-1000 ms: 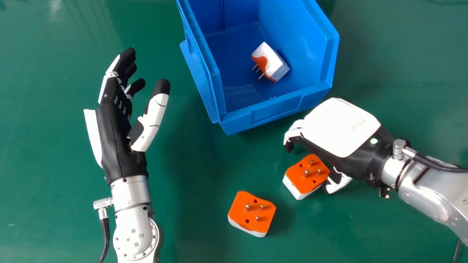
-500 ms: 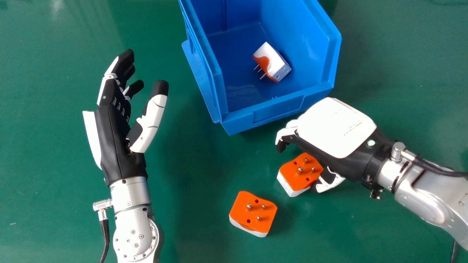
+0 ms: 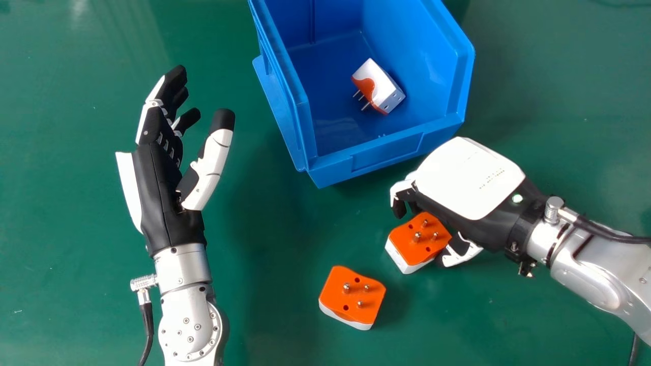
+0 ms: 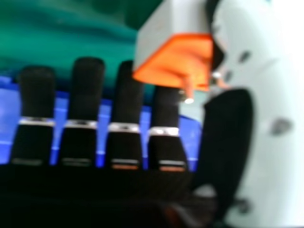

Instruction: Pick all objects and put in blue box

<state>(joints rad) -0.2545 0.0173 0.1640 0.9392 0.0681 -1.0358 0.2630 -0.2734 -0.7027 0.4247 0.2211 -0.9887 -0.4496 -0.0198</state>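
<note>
Right hand: the right hand [image 3: 468, 178] is set wide around the right plug [image 3: 419, 238], fingers partly bent on the far side, thumb on the near right; I can't tell whether it has any firm hold.
Right plug: on the green table [image 3: 274, 239], near side of the box, prongs [image 3: 416, 237] up.
Left plug: this plug [image 3: 352, 295] lies nearer and to the left, also prongs up, well clear of the fingers.
Plug in the box: one plug [image 3: 379, 86] is tipped on its side inside the blue box [image 3: 386, 152].
Left hand: the idle left hand [image 3: 163, 193] is open and empty over the left of the table.
Handling: likely light, stiff plastic, a bit slippery on its smooth sides; the metal prongs could snag or tilt it.
Where to hold: pinch the flat side walls, low down, keeping off the prongs.
Next: close thumb and fingers evenly, lift above the near wall, then release inside.
</note>
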